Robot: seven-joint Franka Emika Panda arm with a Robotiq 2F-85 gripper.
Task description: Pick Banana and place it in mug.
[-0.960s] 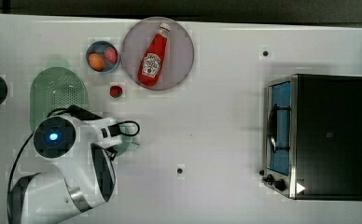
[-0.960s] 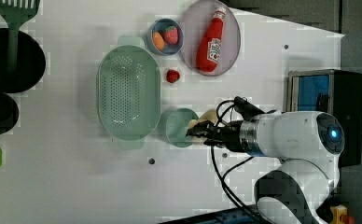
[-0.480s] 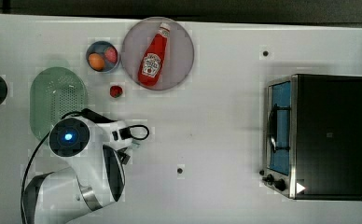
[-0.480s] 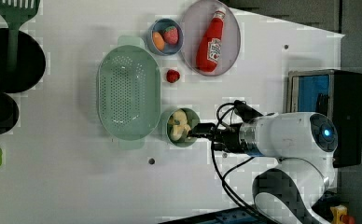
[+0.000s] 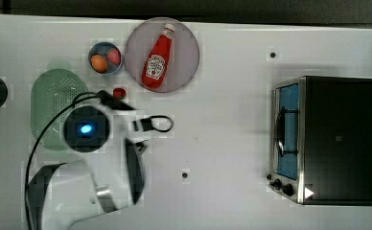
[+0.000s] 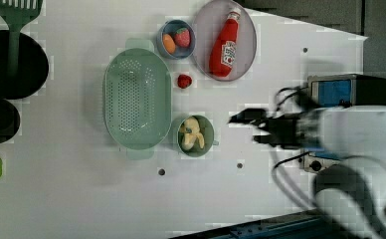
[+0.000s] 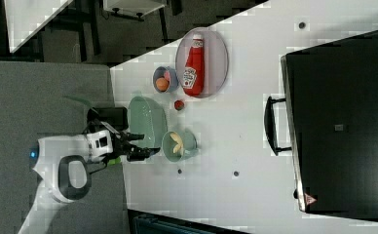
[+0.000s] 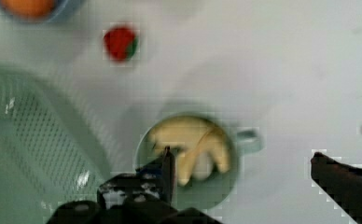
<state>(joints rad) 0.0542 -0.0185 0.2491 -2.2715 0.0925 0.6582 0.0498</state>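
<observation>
Wrist view: hand point(image 8: 244, 161) (finger bases cropped) partly hides mug point(image 8: 188, 161).

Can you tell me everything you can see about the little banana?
The banana is small, pale yellow and curved, with cream lobes. It lies inside the pale-green mug, below the rim, touching only the mug. The mug stands on the white table beside the green colander. Nothing holds the banana.

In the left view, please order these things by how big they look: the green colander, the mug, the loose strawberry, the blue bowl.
1. Green colander, clearly the largest.
2. Mug and blue bowl: they look alike, so no ranking.
3. Loose strawberry, the smallest.
</observation>
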